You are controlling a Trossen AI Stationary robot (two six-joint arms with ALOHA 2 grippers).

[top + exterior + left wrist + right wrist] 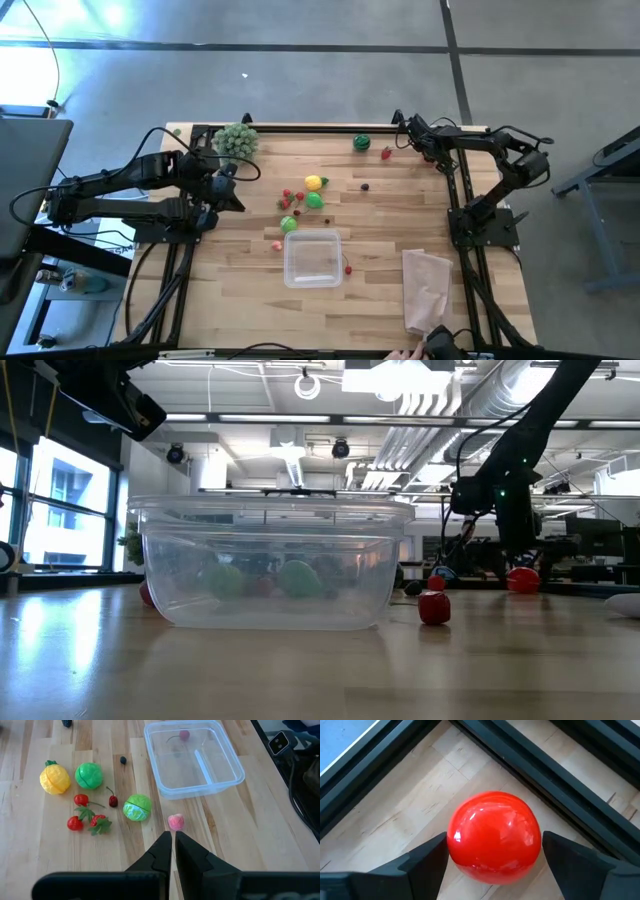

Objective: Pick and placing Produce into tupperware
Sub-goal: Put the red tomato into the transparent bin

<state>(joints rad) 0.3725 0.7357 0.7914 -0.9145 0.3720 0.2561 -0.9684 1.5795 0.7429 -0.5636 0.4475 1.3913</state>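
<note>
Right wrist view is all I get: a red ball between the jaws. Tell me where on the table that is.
Observer: The red ball lies near the top right corner of the table in the high view; the right gripper straddles it, jaws open.
Operator: Give me the tupperware's position.
Observer: The tupperware sits mid-width, toward the table's bottom edge in that view, and looks empty from above.
Operator: Report the left arm.
Observer: The left gripper hangs over the table's left part, jaws shut, just short of a small pink piece.
</note>
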